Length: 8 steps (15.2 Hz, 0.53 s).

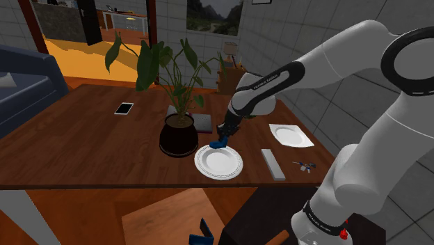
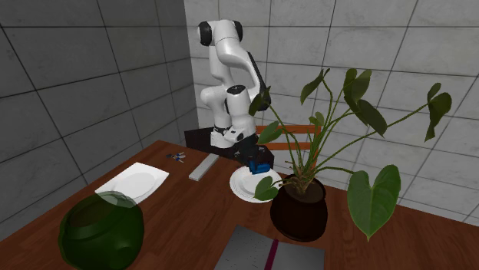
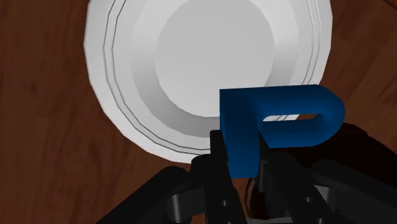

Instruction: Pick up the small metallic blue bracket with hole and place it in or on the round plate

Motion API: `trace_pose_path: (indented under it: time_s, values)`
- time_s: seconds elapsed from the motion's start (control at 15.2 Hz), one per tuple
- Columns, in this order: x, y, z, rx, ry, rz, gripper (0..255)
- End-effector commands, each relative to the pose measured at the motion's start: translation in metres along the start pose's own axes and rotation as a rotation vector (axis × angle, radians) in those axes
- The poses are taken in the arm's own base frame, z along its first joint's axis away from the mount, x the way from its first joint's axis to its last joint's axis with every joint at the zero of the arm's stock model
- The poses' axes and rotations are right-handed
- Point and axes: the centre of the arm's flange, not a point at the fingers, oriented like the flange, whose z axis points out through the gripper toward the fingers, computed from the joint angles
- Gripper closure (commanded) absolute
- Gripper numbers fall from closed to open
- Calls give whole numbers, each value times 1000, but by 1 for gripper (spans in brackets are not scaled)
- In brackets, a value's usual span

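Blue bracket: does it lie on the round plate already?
No, the gripper holds the blue bracket in the air above the round plate.

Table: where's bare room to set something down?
Bare: the table at the shoulder view's left, between phone and plant pot. Crowded: pot, round plate, grey bar, square plate close together; gripper holds the blue bracket by the round plate's rim.

walls (image 2: 92, 69) were grey-tiled | table (image 1: 76, 146) was dark wood | blue sofa (image 1: 21, 90) stood at shoulder view's left | framed picture (image 1: 214, 15) hung on far wall
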Motion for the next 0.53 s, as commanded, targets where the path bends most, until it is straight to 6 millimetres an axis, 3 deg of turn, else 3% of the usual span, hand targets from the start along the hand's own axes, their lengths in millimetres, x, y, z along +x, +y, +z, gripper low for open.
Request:
trace_pose_path:
  time_s: [0.0,0.46]
  values:
    - [-1,0,10,0,0,1,255]
    - [-5,7,46,0,0,1,255]
